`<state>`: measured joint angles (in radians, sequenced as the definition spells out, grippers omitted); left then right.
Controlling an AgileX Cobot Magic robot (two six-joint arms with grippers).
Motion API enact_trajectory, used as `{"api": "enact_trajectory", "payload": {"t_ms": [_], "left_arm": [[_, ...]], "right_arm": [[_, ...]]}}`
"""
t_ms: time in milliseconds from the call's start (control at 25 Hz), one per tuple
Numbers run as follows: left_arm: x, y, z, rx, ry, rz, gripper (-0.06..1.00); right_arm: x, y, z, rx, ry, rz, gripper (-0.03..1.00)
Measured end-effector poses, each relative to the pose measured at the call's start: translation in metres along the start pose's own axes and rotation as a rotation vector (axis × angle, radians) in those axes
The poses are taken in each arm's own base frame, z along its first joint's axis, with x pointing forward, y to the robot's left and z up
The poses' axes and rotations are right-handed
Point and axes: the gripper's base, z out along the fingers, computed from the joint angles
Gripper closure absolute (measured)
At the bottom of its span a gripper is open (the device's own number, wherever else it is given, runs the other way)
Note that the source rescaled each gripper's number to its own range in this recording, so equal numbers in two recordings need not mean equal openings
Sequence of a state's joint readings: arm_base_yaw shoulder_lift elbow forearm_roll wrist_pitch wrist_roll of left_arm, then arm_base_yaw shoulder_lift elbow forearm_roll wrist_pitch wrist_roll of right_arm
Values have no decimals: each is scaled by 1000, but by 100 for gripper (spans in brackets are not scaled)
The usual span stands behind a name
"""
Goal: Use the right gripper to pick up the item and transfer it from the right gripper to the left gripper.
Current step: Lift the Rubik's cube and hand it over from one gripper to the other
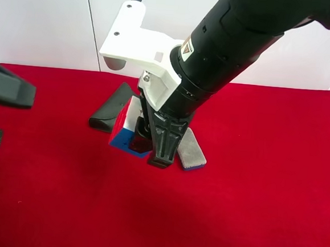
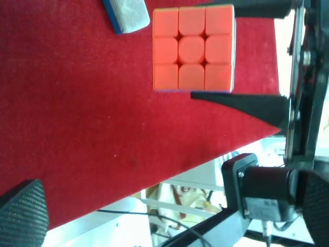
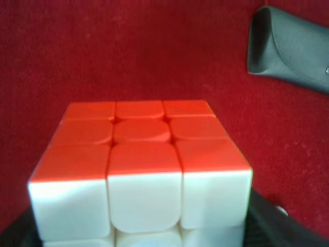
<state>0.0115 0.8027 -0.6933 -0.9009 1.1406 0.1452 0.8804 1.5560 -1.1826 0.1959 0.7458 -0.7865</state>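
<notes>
Bright, even light, soft shadows on the red cloth (image 1: 249, 210); the cube (image 3: 144, 154) looks blurry up close (white tiles glare).

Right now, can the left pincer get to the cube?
Probably yes. The left pincer is open off to the side, and its camera sees the red face of the cube uncovered; the right pincer grips other sides. The dark case lying below the cube should not crowd it.

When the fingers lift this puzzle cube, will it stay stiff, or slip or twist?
Probably stiff: the cube shows hard plastic tiles. Its glossy faces look smooth, so it may slip between the black fingers. Being built of separate tiles, a layer might twist under uneven pressure.
</notes>
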Motion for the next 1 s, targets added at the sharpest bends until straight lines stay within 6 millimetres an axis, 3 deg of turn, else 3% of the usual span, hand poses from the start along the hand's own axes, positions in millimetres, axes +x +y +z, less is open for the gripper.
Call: {"api": "enact_trajectory", "payload": {"t_ms": [480, 720, 1000], "left_arm": [[-25, 14, 26, 36, 58, -81, -6], [-28, 16, 32, 39, 81, -79, -6], [-23, 4, 64, 71, 164, -37, -6]], "right_arm": [[-6, 1, 0, -12, -61, -7, 97], [-7, 1, 2, -14, -72, -2, 97], [-7, 1, 7, -27, -76, 2, 97]]}}
